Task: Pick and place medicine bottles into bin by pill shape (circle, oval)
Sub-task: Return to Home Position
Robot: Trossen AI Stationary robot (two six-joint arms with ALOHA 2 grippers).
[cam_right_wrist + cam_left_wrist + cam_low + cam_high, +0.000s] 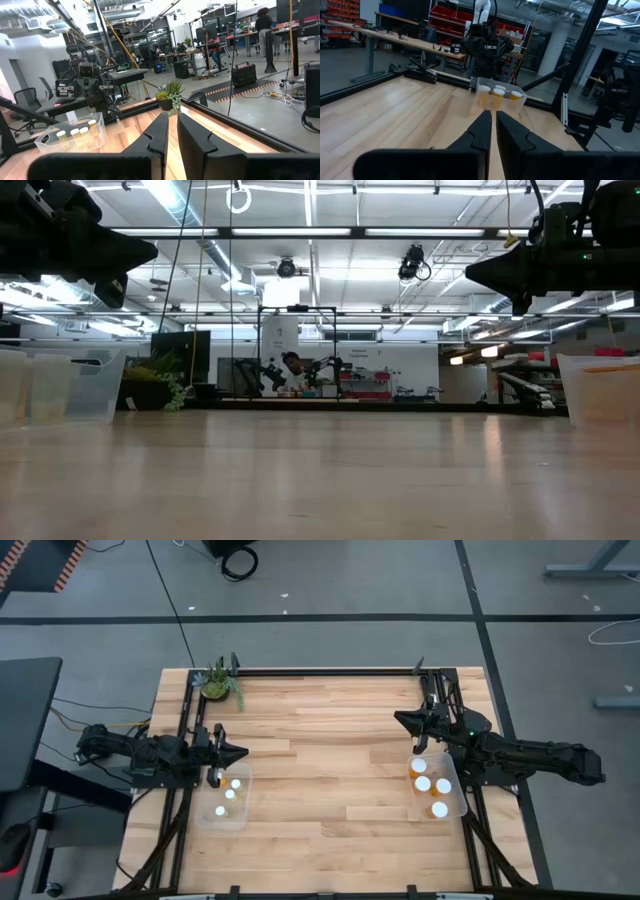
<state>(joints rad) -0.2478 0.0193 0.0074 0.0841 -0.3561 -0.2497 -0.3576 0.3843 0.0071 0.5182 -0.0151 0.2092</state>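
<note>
Now — left claw [241, 753] closed | right claw [401, 720] closed | medicine bottles [423, 783] binned

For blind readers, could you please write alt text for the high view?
A wooden table carries a left bin and a right bin of small bottles. The left gripper and right gripper hang near them; a plant marks one corner.

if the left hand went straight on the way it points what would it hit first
Likely the right arm across the table; the left hand aims at it, depth unclear.
</note>
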